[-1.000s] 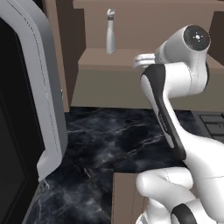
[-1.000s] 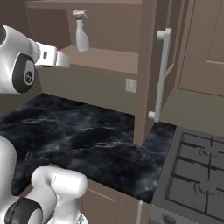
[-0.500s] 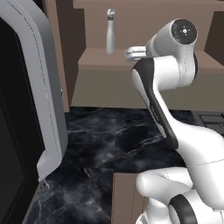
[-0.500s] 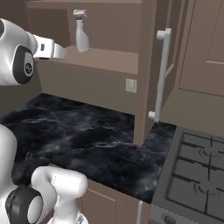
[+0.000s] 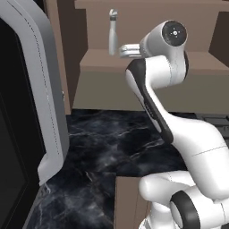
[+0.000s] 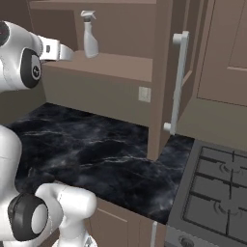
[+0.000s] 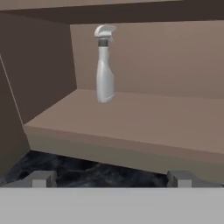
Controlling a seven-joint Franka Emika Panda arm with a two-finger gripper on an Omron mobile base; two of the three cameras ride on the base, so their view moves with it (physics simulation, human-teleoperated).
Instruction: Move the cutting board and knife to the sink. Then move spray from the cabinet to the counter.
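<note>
The spray (image 7: 105,70) stands upright, alone on the brown shelf of the open cabinet (image 7: 131,118). In the base views the spray (image 5: 113,33) (image 6: 89,36) is near the shelf's left end. My gripper (image 7: 111,179) is open, its fingertips (image 7: 41,178) wide apart with nothing between them. It hovers level in front of the shelf edge, short of the bottle and a little to its right (image 5: 121,50) (image 6: 69,54). Below lies the black veined counter (image 5: 103,147) (image 6: 96,149). The cutting board, the knife and the sink are out of view.
The cabinet's open door with a long silver handle (image 6: 178,82) juts out at the right. A stove (image 6: 217,202) borders the counter's right end. A tall grey-framed dark appliance (image 5: 40,103) stands at the left. A wall outlet (image 6: 144,94) sits under the shelf.
The arm has swung the hand up and toward the spray, closing most of the gap. The jaws stayed open. The spray has not moved.
</note>
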